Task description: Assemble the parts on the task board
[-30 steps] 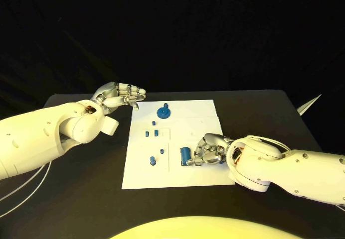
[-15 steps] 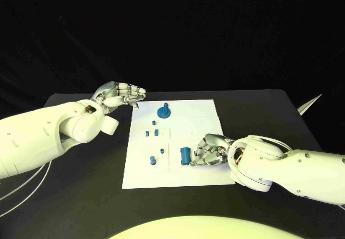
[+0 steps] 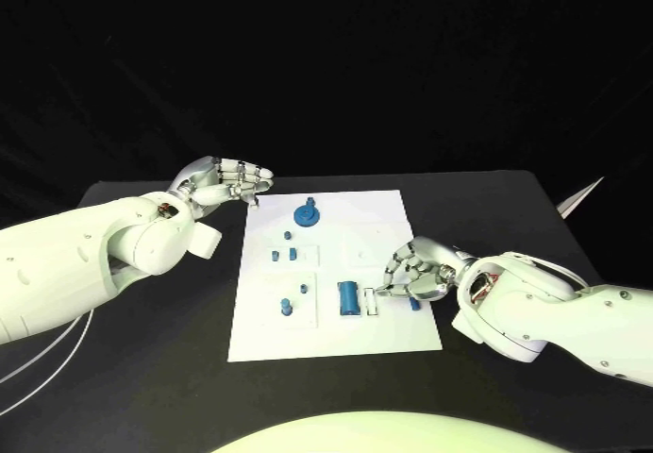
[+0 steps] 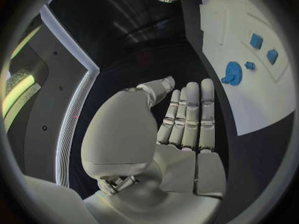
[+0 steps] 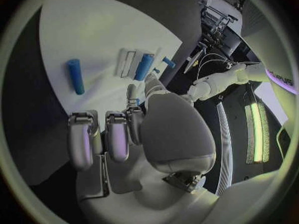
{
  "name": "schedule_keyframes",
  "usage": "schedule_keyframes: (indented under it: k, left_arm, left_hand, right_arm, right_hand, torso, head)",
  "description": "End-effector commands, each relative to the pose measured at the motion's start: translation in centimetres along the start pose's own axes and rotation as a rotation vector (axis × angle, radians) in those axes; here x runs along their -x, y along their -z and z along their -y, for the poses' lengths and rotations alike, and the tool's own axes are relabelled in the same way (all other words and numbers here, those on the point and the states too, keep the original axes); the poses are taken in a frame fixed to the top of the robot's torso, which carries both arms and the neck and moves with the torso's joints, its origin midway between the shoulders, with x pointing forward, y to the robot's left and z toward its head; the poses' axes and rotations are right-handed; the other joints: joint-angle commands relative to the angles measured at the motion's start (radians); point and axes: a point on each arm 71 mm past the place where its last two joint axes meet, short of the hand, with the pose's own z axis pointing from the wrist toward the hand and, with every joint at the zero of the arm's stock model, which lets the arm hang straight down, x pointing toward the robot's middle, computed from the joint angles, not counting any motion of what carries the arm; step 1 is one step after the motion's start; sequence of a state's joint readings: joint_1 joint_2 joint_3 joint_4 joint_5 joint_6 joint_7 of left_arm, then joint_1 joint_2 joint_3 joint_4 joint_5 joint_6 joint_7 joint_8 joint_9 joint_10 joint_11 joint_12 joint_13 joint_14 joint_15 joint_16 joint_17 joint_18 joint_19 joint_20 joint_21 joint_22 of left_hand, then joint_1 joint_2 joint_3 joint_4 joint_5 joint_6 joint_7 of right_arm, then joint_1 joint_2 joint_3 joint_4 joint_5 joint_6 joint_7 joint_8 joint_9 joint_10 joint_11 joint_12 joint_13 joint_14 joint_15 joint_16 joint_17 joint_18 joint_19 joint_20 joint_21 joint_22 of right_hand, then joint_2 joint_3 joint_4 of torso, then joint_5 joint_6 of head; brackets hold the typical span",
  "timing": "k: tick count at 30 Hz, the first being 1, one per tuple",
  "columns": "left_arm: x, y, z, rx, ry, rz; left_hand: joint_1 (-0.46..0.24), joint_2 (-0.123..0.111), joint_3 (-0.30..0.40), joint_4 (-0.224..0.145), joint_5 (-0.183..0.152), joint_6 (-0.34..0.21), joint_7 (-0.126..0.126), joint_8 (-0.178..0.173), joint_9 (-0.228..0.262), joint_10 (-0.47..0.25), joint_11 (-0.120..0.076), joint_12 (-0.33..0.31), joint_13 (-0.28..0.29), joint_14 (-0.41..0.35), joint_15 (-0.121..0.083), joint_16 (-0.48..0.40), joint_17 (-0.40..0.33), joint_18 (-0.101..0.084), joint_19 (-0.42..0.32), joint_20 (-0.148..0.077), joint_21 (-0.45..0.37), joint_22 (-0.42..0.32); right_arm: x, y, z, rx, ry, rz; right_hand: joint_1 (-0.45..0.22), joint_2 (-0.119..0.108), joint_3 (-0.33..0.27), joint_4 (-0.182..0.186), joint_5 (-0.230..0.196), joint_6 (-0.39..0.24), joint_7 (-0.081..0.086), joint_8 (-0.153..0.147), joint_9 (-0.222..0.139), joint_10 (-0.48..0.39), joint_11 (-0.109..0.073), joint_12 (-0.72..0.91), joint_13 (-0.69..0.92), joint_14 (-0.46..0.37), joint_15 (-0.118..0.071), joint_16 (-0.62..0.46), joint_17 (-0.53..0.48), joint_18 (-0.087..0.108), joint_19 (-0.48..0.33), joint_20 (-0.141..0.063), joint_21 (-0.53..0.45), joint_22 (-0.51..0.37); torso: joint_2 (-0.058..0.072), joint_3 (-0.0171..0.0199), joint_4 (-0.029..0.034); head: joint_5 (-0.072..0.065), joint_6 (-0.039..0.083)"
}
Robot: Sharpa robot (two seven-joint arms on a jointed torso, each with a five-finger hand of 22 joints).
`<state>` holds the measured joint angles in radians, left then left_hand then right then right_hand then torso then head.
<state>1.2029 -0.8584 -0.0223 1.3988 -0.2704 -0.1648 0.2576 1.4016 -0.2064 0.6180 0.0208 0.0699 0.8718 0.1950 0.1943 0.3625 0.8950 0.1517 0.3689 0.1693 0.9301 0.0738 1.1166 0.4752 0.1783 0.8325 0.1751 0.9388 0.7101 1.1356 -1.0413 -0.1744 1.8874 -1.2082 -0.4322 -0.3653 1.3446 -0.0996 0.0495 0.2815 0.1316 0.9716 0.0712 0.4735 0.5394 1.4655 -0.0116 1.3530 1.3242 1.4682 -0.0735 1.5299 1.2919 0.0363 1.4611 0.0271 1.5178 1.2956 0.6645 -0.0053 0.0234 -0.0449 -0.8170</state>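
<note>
Two hands: both curled, holding nothing
Right hand (image 3: 419, 274): beside blue cylinder (image 3: 350, 298) on task board (image 3: 381, 217)
Left hand (image 3: 225, 179): off board's far corner

Small blue parts (image 3: 350, 298) lie scattered on white task board (image 3: 385, 212).

Hand: the right hand (image 5: 134, 129) rises over the task board (image 5: 99, 30), fingers (image 5: 81, 142) curled inward, nothing visibly held.
Board: the white task board lies on the black bench (image 5: 25, 119).
Loose part: a blue cylinder (image 5: 75, 76) lies flat on the board, apart from the others.
Second part: another blue cylinder (image 5: 144, 66) lies beside a pale slot or strip (image 5: 126, 63), which one unclear.
Small parts: tiny blue pieces (image 5: 168, 61) sit just beyond it.
</note>
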Motion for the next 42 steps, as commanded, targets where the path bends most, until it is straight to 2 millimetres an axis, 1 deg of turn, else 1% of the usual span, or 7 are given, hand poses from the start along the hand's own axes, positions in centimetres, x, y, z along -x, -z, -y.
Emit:
schedule_keyframes:
  k: [1,7,11,17,22,30,42]
  left_arm:
    - [-0.2,0.0,0.1,-0.010,0.005,-0.003]
    - [-0.3,0.1,0.2,-0.015,0.008,-0.004]
    - [-0.4,0.1,0.1,-0.015,0.009,-0.006]
    - [-0.4,0.1,0.1,-0.014,0.010,-0.009]
    - [-0.4,0.1,0.1,-0.011,0.011,-0.010]
    - [-0.3,0.2,0.0,-0.008,0.010,-0.008]
    - [-0.1,0.3,-0.1,0.000,0.007,-0.005]
  left_hand:
    - [-0.004,0.008,-0.028,0.005,0.021,-0.003,0.011,0.009,-0.002,-0.011,-0.001,0.016,-0.008,-0.008,0.005,-0.013,-0.011,0.005,0.003,-0.002,-0.015,-0.013]
    - [-0.004,0.008,-0.028,0.005,0.021,-0.003,0.011,0.009,-0.002,-0.011,-0.001,0.016,-0.008,-0.008,0.005,-0.013,-0.011,0.005,0.003,-0.002,-0.015,-0.013]
    - [-0.004,0.008,-0.028,0.005,0.021,-0.003,0.011,0.009,-0.002,-0.011,-0.001,0.016,-0.008,-0.008,0.005,-0.013,-0.011,0.005,0.003,-0.002,-0.015,-0.013]
    - [-0.006,0.008,-0.029,0.007,0.020,-0.003,0.011,0.010,-0.002,-0.010,-0.001,0.017,-0.008,-0.008,0.005,-0.012,-0.012,0.005,0.003,-0.001,-0.017,-0.014]
    - [-0.006,0.008,-0.029,0.007,0.020,-0.003,0.011,0.010,-0.002,-0.010,-0.001,0.017,-0.008,-0.008,0.005,-0.012,-0.012,0.005,0.003,-0.001,-0.017,-0.014]
    - [-0.006,0.008,-0.030,0.007,0.021,-0.003,0.010,0.010,-0.002,-0.010,-0.001,0.018,-0.008,-0.008,0.005,-0.012,-0.012,0.005,0.003,-0.001,-0.017,-0.014]
    - [-0.005,0.008,-0.029,0.006,0.021,-0.003,0.010,0.010,-0.002,-0.011,-0.001,0.018,-0.008,-0.008,0.005,-0.012,-0.012,0.005,0.003,-0.001,-0.018,-0.014]
  right_arm:
    - [1.1,0.6,0.7,0.014,0.032,0.049]
    - [2.8,1.8,3.1,-0.034,0.114,0.096]
    - [3.2,2.1,4.1,-0.077,0.152,0.094]
    - [2.6,2.3,5.4,-0.162,0.167,0.059]
    - [1.9,2.0,5.6,-0.192,0.164,0.038]
    - [0.4,1.5,5.5,-0.200,0.144,0.012]
    - [-0.4,1.1,4.8,-0.186,0.123,0.007]
  right_hand:
    - [0.012,-0.024,0.041,0.004,0.013,-0.016,0.004,-0.027,-0.009,0.005,0.009,-0.017,0.116,0.086,0.004,0.003,0.202,-0.022,0.091,0.007,-0.020,0.255]
    - [0.011,-0.032,0.053,0.007,0.013,-0.019,0.008,-0.038,-0.014,0.001,0.013,-0.026,0.111,0.086,0.008,0.003,0.203,-0.022,0.091,0.010,-0.020,0.255]
    - [-0.007,-0.036,0.060,0.010,0.012,-0.013,0.010,-0.043,-0.016,-0.001,0.015,-0.030,0.109,0.086,0.010,0.002,0.201,-0.021,0.090,0.013,-0.023,0.255]
    - [-0.044,-0.037,0.075,0.011,0.012,-0.003,0.010,-0.051,-0.018,0.000,0.015,-0.030,0.109,0.086,0.011,0.003,0.202,-0.022,0.092,0.015,-0.018,0.256]
    - [-0.075,-0.040,0.083,0.012,0.012,0.005,0.009,-0.055,-0.018,0.002,0.015,-0.028,0.110,0.086,0.010,0.003,0.203,-0.023,0.092,0.015,-0.016,0.257]
    - [-0.103,-0.044,0.089,0.012,0.012,0.010,0.008,-0.058,-0.017,0.002,0.014,-0.028,0.110,0.086,0.010,0.002,0.202,-0.022,0.092,0.015,-0.018,0.256]
    - [-0.131,-0.043,0.096,0.012,0.012,0.019,0.005,-0.057,-0.013,0.005,0.012,-0.023,0.113,0.087,0.008,0.004,0.205,-0.023,0.093,0.014,-0.014,0.257]
  torso:
    - [0.000,0.0002,-0.0023]
    - [0.001,0.0019,-0.0027]
    - [0.001,0.0025,-0.0034]
    - [0.001,0.0027,-0.0006]
    - [0.001,0.0011,0.0004]
    - [0.002,0.0017,-0.0005]
    - [0.001,0.0015,-0.0011]
  head:
    - [-0.011,0.005]
    - [-0.024,0.009]
    - [-0.028,0.009]
    - [-0.031,0.009]
    - [-0.031,0.008]
    - [-0.025,0.005]
    - [-0.021,-0.002]
